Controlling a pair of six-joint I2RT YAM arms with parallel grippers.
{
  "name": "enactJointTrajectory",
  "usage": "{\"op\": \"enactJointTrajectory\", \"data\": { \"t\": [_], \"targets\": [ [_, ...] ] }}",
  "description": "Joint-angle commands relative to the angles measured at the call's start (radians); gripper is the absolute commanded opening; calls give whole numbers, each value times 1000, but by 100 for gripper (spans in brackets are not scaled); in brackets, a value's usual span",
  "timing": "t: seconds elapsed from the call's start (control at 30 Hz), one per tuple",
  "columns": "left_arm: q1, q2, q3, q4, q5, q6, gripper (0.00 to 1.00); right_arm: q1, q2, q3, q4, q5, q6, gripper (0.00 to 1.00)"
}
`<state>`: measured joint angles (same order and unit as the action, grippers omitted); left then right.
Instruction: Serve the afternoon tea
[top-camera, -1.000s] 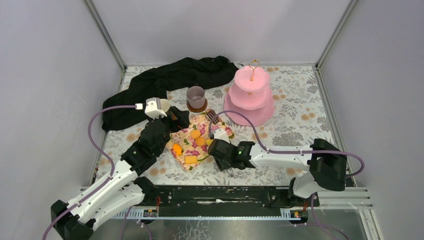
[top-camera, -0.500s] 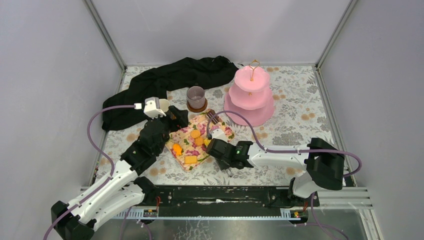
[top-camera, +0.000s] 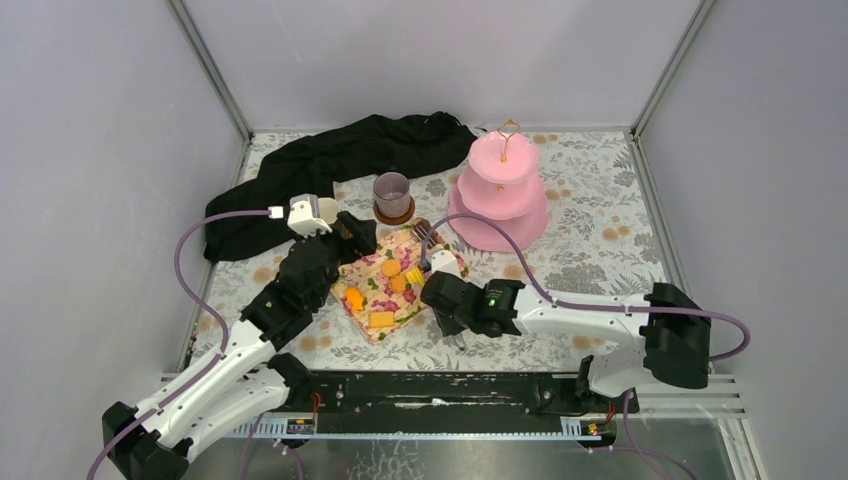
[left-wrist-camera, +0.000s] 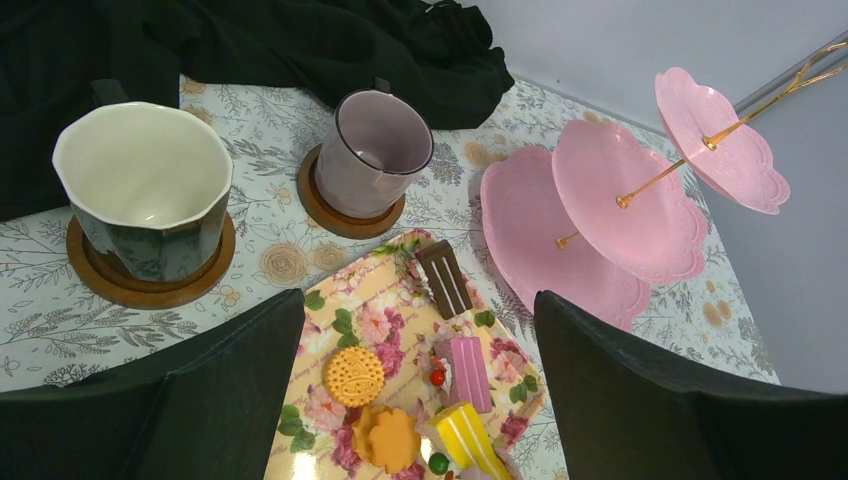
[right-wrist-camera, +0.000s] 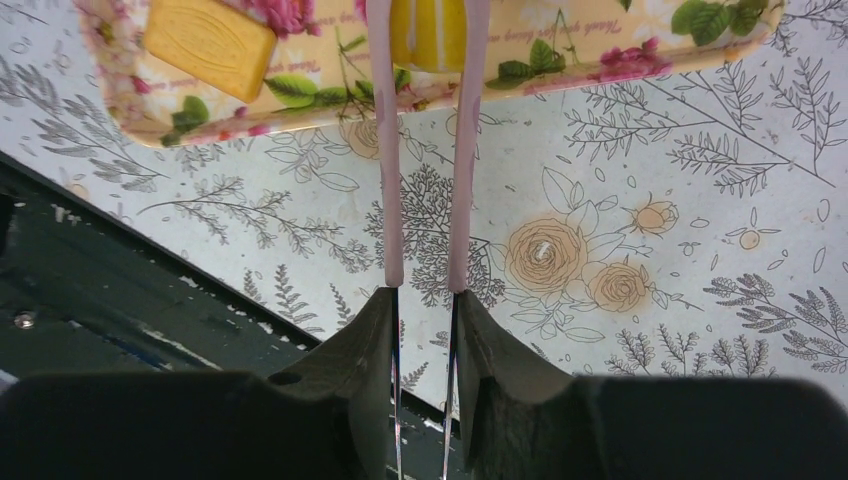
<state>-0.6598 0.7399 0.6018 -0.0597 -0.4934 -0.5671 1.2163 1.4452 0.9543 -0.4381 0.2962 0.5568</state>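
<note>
Centrally, biscuits (left-wrist-camera: 355, 375) on floral tray (left-wrist-camera: 375, 325), pink tongs (right-wrist-camera: 392, 150) around yellow cake (right-wrist-camera: 428, 30)

The whole desk (top-camera: 600, 230) is viewed from above and behind. The left wrist view is aimed obliquely across it, the right closely downward. The floral tray (left-wrist-camera: 375, 325) is shared by all.
</note>
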Motion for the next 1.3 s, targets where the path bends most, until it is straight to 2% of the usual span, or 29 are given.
{"op": "enactJointTrajectory", "data": {
  "t": [0.0, 0.9, 1.27],
  "targets": [
    [8, -17, -4, 61, -7, -5, 92, -4, -62, 59, -27, 31, 21, 20],
    [8, -21, -7, 55, -24, -14, 92, 17, -235, 87, -138, 138, 112, 15],
    [8, -25, -8, 54, -21, -12, 92, 15, -279, 178, -257, 341, 163, 16]
  ]
}}
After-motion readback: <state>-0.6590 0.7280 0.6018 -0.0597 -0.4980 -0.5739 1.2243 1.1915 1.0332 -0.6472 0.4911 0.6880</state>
